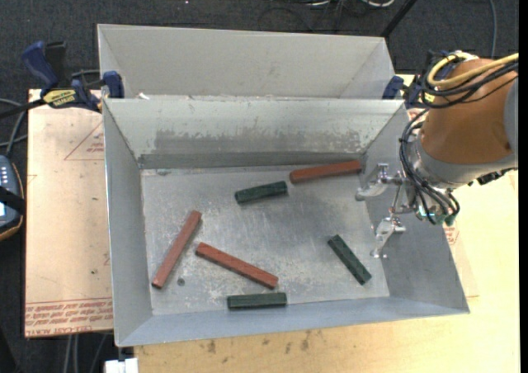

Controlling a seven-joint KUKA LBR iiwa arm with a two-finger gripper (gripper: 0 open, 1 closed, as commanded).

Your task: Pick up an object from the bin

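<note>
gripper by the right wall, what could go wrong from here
The gripper hangs close to the bin's right sloping wall, so coming down here it may scrape the metal. The nearest thing, the dark green bar, lies flat and slanted near that wall; a grasp not lined up across it could push it away. The red-brown bar lies at the foot of the back wall, leaving little room to close round it.
</note>
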